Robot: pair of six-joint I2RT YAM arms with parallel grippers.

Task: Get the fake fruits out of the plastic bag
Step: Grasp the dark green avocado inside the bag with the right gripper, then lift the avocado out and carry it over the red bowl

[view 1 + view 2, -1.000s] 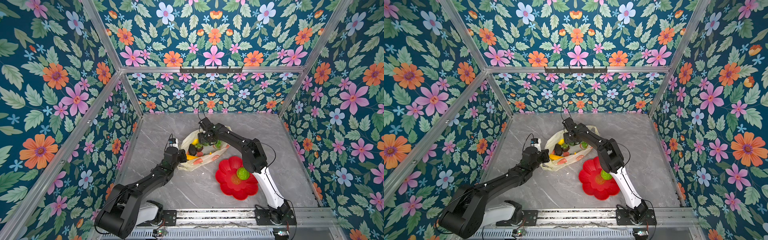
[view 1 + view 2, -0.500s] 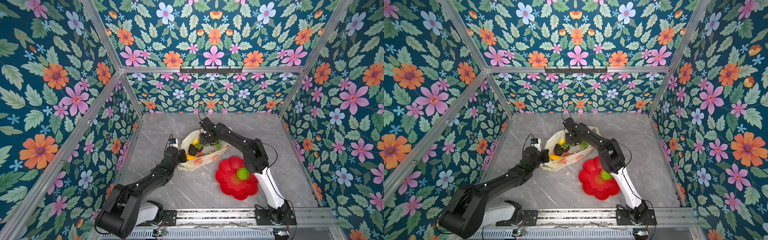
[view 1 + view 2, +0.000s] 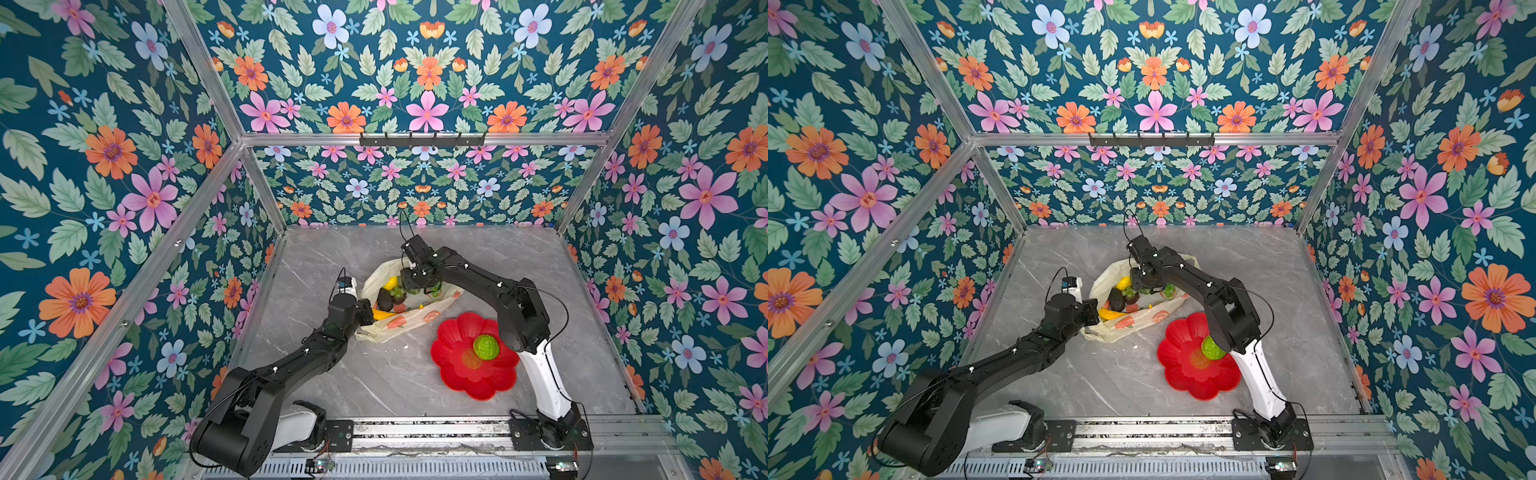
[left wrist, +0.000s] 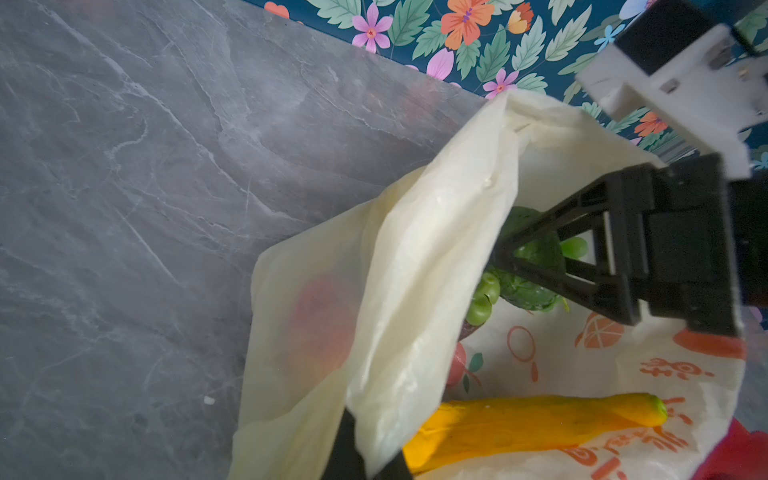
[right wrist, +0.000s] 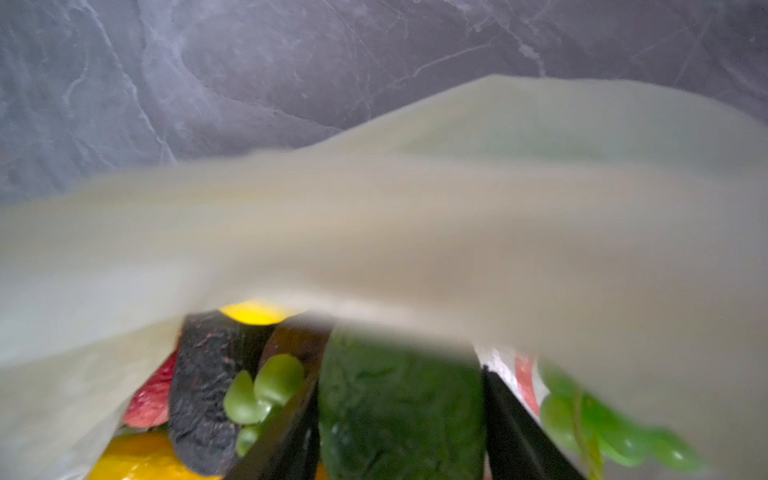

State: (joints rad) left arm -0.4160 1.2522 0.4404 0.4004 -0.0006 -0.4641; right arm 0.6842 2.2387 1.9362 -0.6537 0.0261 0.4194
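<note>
Obs: plastic bag lies slumped mid-worktop, between the two arms. Left claw is fully closed, pinching the upper rim of the bag's mouth. Right claw reaches inside the bag at part width, fingers pressed on both flanks of a green bumpy fruit; the fruit is not yet lifted. Other fake fruits in the bag: grape bunch touching one finger, avocado, banana. One green fruit already sits on the red plate.

Risks from here:
1. Upper film sags over the right claw in the right wrist view. A straight lift likely snags it and drags the bag along, spilling the rest.
2. Grapes lean on a finger; they may ride out with the fruit, then drop on the worktop.
3. Fruit is glossy and rounded; it may squirt free of the pads.
4. Left pinch holds thin film only. A tug from the right arm may pull it loose, and the mouth collapses.
</note>
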